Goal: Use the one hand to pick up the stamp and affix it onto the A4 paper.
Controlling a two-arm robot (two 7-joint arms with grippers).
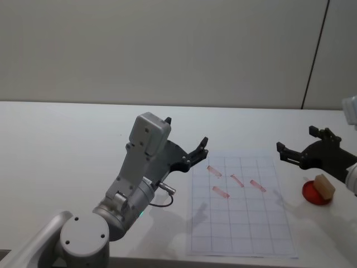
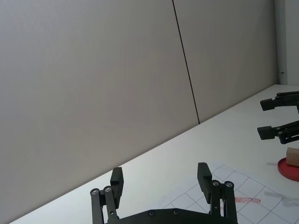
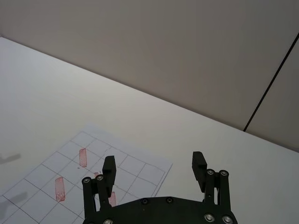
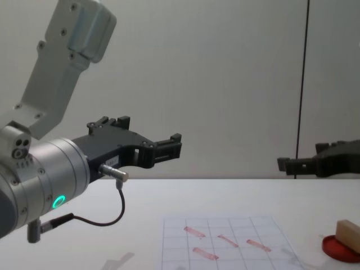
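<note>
The stamp [image 1: 324, 186], a pale wooden block, rests on a round red ink pad [image 1: 310, 195] at the right side of the table. It also shows in the chest view as the stamp [image 4: 349, 231] on the ink pad [image 4: 338, 248]. My right gripper [image 1: 295, 139] hovers open and empty, up and to the left of the stamp. The A4 paper [image 1: 240, 218], gridded with several reddish marks, lies at centre right. My left gripper [image 1: 187, 134] is raised, open and empty, off the paper's left edge. The right wrist view shows the right gripper [image 3: 154, 165] off the A4 paper's right edge.
The white table [image 1: 67, 145] runs back to a plain grey wall with a dark vertical seam [image 1: 314, 56]. The left arm's grey elbow and wrist housing [image 1: 146, 139] rise over the near left of the table, with a small cable [image 1: 162, 201] hanging beneath.
</note>
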